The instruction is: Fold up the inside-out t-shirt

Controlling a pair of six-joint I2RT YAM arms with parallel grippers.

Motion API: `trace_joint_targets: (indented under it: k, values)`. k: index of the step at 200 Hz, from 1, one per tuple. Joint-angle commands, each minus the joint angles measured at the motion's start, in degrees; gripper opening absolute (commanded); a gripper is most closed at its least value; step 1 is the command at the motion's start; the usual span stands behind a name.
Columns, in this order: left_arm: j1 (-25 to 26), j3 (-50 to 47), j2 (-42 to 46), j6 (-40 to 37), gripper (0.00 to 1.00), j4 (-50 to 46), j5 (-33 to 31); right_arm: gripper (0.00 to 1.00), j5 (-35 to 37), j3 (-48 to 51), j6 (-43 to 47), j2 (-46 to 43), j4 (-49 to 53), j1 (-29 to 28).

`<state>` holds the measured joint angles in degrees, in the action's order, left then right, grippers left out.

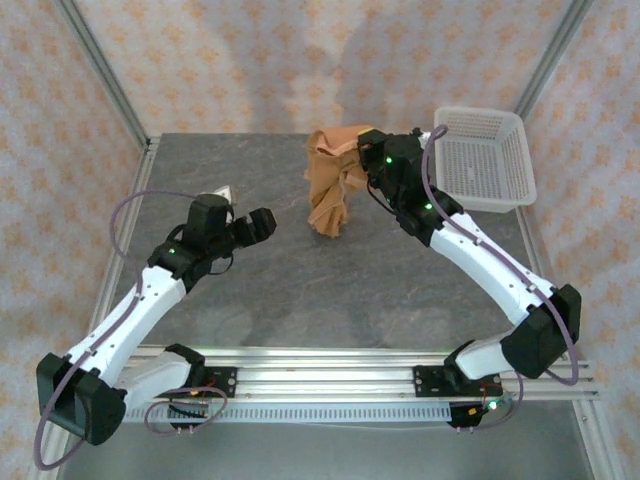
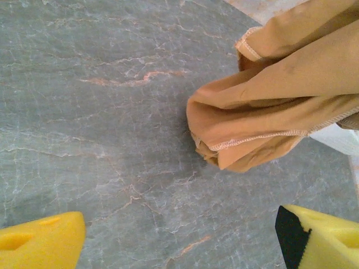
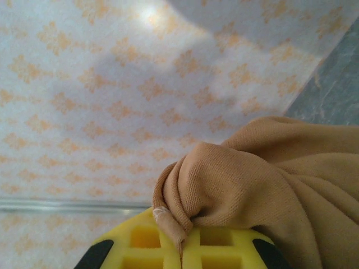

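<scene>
The inside-out t-shirt [image 1: 333, 190] hangs as a crumpled orange-tan bundle from my right pincer [image 1: 372, 160], over the far middle of the table [image 1: 300, 290]. Nothing is folded yet, as I judge it. The cloth has not even been laid flat, so spreading, smoothing and every fold are left to do. My left pincer [image 1: 258, 225] hovers to the left of the bundle, apart from it and holding nothing. A white basket [image 1: 500, 195] stands at the far right. From this height I cannot make out sleeves, collar or hem, nor whether the lower end rests on the table.

From my left wrist, my yellow fingers [image 2: 39, 244] stand wide apart, with bare table between them. The shirt's lower folds lie ahead with the stitched seams outward. The upper part is cut off by the frame. A white patch [image 2: 336, 139] shows behind the cloth, and I cannot tell what it is.

From my right wrist, the pincer is clamped together on a pinched ridge of cloth. How many layers it holds, and which part of the shirt, is hidden in the bunching.
</scene>
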<state>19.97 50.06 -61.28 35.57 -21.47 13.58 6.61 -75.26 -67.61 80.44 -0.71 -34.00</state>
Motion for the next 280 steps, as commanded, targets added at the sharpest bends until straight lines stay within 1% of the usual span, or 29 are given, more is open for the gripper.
trace_joint_targets:
  k: [1,8,19,30,47,62,89,106,124,133,139,169,183,197,206,230,248,280]
  values:
    - [2.7,0.2,-3.5,-0.8,0.89,1.6,0.4,0.10,4.7,2.5,-2.0,0.8,-3.2,1.7]
    - [3.9,0.4,-5.2,-0.8,0.89,2.0,0.0,0.18,4.2,2.1,-1.8,2.7,-2.2,2.5]
    - [6.2,0.9,-8.0,-0.8,0.89,2.5,-0.4,0.42,2.0,0.3,0.2,6.6,0.5,4.6]
    - [8.8,2.0,-11.2,-0.9,0.89,2.3,-1.2,0.58,-0.8,-2.8,3.6,10.6,5.0,7.2]
    - [13.0,3.8,-15.7,-1.0,0.88,2.4,-2.7,0.72,-4.9,-8.0,10.0,14.9,13.7,10.7]
    - [15.9,4.8,-19.2,-0.5,0.88,3.6,-3.4,0.78,-4.6,-10.4,16.2,15.3,19.7,11.9]
    - [18.3,5.7,-25.6,1.7,0.87,7.6,-3.1,0.78,-0.4,-8.2,25.8,10.9,23.5,12.0]
    - [18.7,6.8,-29.8,3.1,0.81,10.0,-1.5,0.77,1.6,-3.7,29.1,6.7,25.0,12.0]
    - [18.8,8.3,-34.0,4.6,0.73,12.9,0.7,0.74,1.8,3.4,30.6,1.6,23.6,12.0]
    - [18.8,9.2,-36.1,5.1,0.65,14.5,2.0,0.72,1.3,6.5,30.9,-0.6,23.2,11.9]
    - [18.8,9.7,-37.3,5.7,0.63,15.4,2.5,0.71,0.6,8.4,31.1,-1.9,22.8,12.0]
    - [18.8,13.6,-43.1,7.6,0.62,18.5,3.3,0.70,-4.4,15.2,33.3,-5.5,22.7,12.0]
    - [18.8,15.9,-45.5,7.9,0.62,18.7,3.0,0.70,-6.9,17.4,34.3,-5.7,22.4,12.0]
    - [18.8,18.7,-47.7,8.2,0.59,18.0,2.9,0.70,-9.2,19.3,34.9,-5.2,21.7,12.0]
    - [18.8,20.5,-50.0,8.2,0.53,17.1,2.7,0.70,-10.1,20.2,35.1,-4.6,21.0,12.0]
    - [18.9,24.7,-52.4,6.6,0.22,12.6,2.1,0.67,-10.7,20.7,35.9,-1.4,19.5,12.0]
    - [18.8,25.5,-50.1,5.2,0.00,7.9,-0.6,0.67,-11.6,18.4,36.8,2.4,19.7,12.2]
    - [18.7,26.2,-42.5,3.2,0.00,-1.0,-6.7,0.67,-12.1,12.4,36.3,12.2,19.4,12.4]
